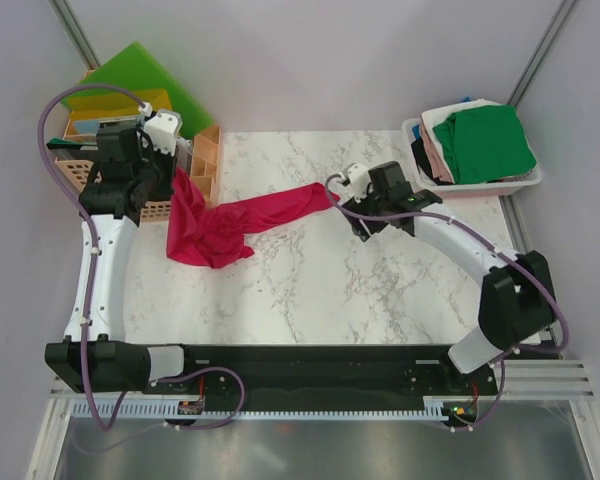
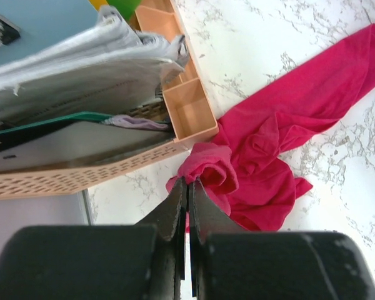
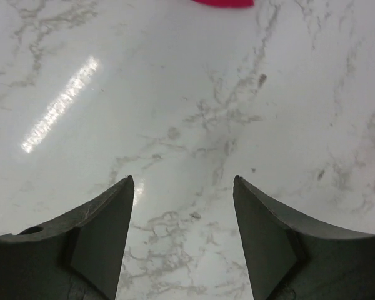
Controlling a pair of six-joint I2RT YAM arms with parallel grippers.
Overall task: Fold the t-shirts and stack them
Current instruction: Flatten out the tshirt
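A crimson-pink t-shirt (image 1: 220, 228) lies bunched on the marble table at the left, with one part drawn out to the right toward the middle. My left gripper (image 2: 189, 182) is shut on a fold of this shirt's cloth (image 2: 262, 156) and holds it up beside the peach organiser; from above the left gripper (image 1: 183, 168) sits at the shirt's top corner. My right gripper (image 3: 182, 181) is open over bare marble with nothing between its fingers. Only the shirt's edge (image 3: 224, 2) shows ahead of it. From above, the right gripper (image 1: 340, 188) is at the shirt's right end. Folded t-shirts, a green one (image 1: 485, 140) on top, fill a basket.
A white basket (image 1: 520, 183) stands at the back right corner. Peach organiser trays (image 2: 187, 109) with papers and a green folder (image 1: 140, 75) crowd the back left, close to my left gripper. The table's near edge meets the black base rail (image 1: 310, 360).
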